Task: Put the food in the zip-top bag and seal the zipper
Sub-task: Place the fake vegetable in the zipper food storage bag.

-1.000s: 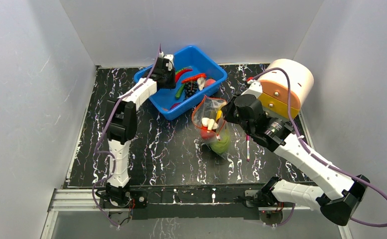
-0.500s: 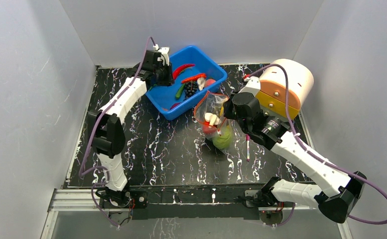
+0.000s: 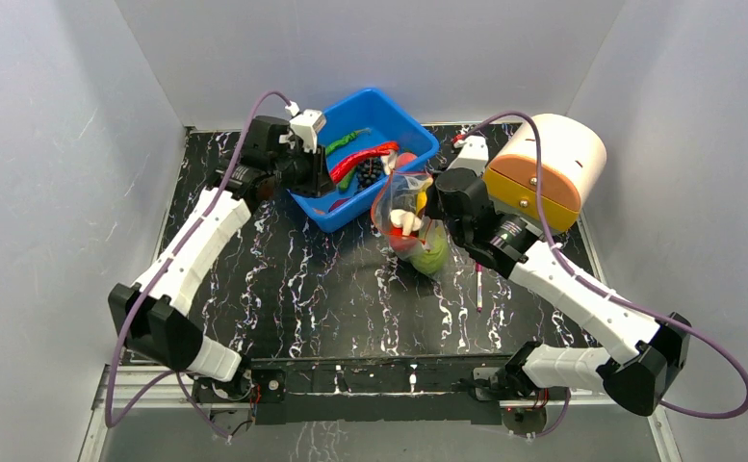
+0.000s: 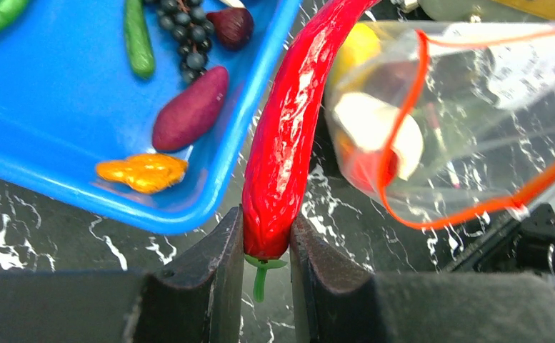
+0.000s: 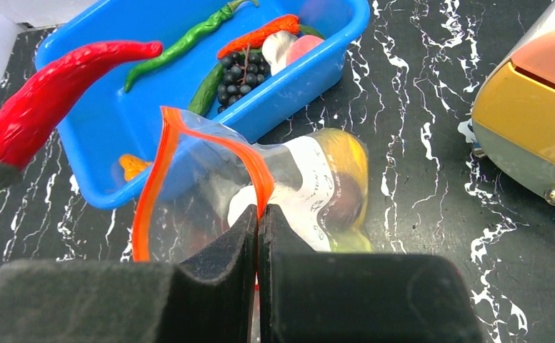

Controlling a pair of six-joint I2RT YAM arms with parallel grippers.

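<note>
We are squeezing the stem end of the long red toy chili (image 4: 292,136) between the fingers of our left gripper (image 4: 266,239), and the chili is sticking out past the edge of the blue tub (image 4: 60,150) toward the bag. Our right gripper (image 5: 258,223) is pinching the red-orange zipper (image 5: 146,193) tight and holding the clear zip-top bag (image 5: 310,186) up with its mouth open, just beside the tub. A white mushroom (image 4: 374,128) and a green melon (image 3: 430,258) are already sitting inside the bag. We are thinking the next bit is tricky. We are holding the long chili by one end only, so its tip could bump the zipper and fold the floppy mouth shut. It could also twist loose and drop on the table (image 3: 331,279). We are gripping just one edge of the bag, so a push could tip it and spill the food.
</note>
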